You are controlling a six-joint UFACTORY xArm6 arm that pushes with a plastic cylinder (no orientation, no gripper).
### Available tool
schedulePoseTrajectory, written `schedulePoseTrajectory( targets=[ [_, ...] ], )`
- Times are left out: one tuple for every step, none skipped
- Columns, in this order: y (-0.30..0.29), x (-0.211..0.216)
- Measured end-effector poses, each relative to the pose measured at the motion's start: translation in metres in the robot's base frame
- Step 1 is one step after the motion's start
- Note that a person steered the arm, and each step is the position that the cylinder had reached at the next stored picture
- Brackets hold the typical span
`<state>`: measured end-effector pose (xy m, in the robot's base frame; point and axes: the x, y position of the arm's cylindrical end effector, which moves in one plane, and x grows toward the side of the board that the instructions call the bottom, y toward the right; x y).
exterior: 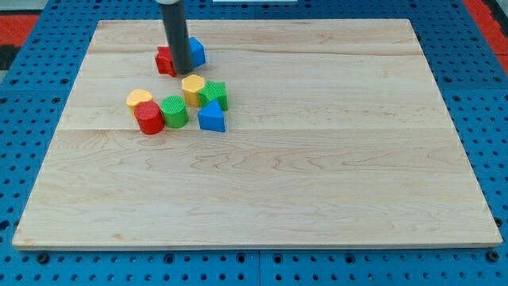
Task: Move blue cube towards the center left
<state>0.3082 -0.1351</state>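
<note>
Little looks done yet: the blue cube [196,52] sits near the counter [317,175]'s top edge, toward the top-left corner, well short of the middle of the left edge. There is no claw, only a rod; my tip [182,71] stands between the blue cube and a red block [165,60]

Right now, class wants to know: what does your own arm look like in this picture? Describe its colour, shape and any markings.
Only the end of my arm shows: a straight, round rod, dark grey to black, with a faint sheen down its side. It enters from the view's top edge and narrows to nothing fancy at my tip. I see no cables, labels, markings or fingers on it. The rest of the arm lies outside the picture.
</note>
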Motion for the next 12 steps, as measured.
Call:
schedulePoseTrajectory(
  targets=[
    [-0.04,-0.009],
    [-0.052,-0.026],
    [-0.051,-0.008],
    [-0.027,-0.007],
    [-0.011,0.008],
    [0.047,0.008],
    [0.097,0.006],
    [0.078,-0.04],
    [0.064,-0.063],
    [0.042,-0.039],
    [0.03,-0.03],
    [0.019,-0.019]
  ],
)
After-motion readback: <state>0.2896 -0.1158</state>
